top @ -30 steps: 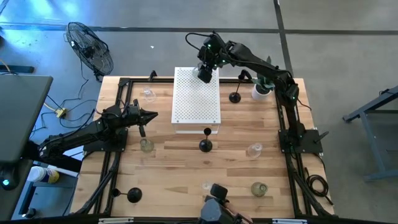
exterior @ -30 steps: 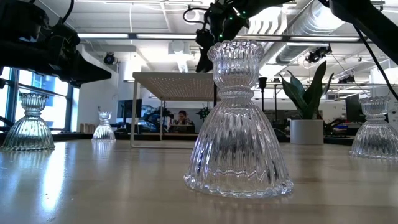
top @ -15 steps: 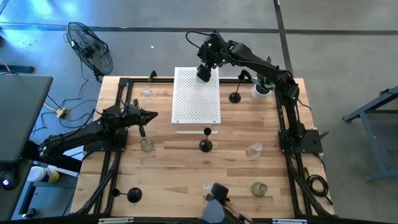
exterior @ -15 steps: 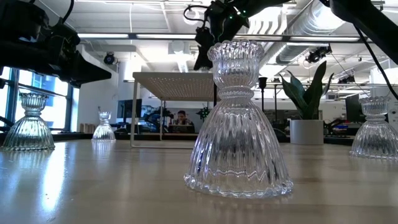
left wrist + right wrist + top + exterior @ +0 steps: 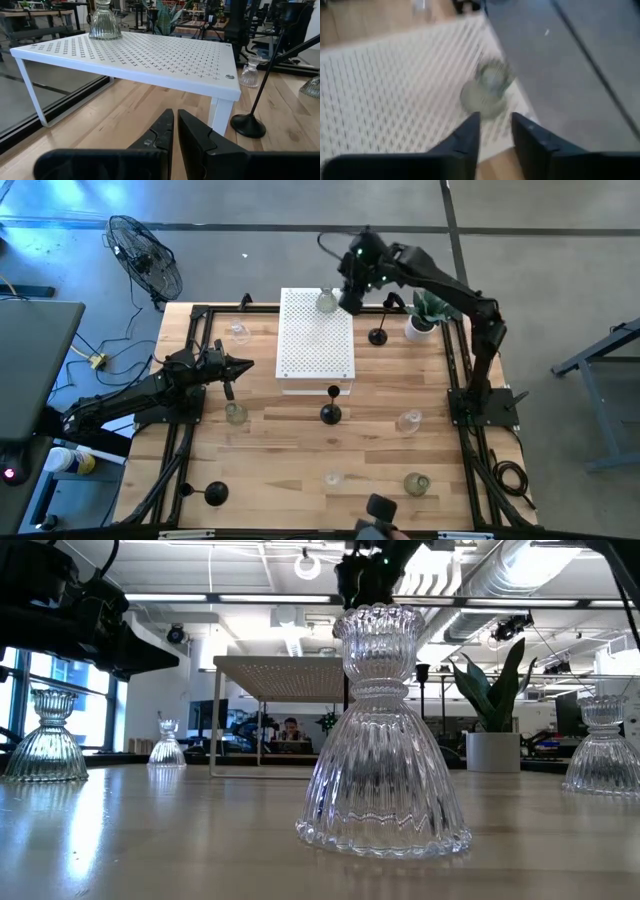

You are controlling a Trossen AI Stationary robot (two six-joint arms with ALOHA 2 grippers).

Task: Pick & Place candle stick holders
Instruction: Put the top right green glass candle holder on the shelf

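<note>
Right gripper (image 5: 352, 292) withdrawn, glass holder (image 5: 326, 301) on rack (image 5: 315, 355).

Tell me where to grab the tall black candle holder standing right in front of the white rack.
Take the black candle holder by its thin stem, above the round base, coming from the side with the fingers straddling it. It stands upright and the stem is its only narrow part; the flat base gives nothing to pinch. The left end effector, shut, sits nearest; the right end effector is open above the rack.

Right gripper (image 5: 352, 296) raised, fingers seemingly parted; left gripper (image 5: 243, 366) closed, idle.
</note>
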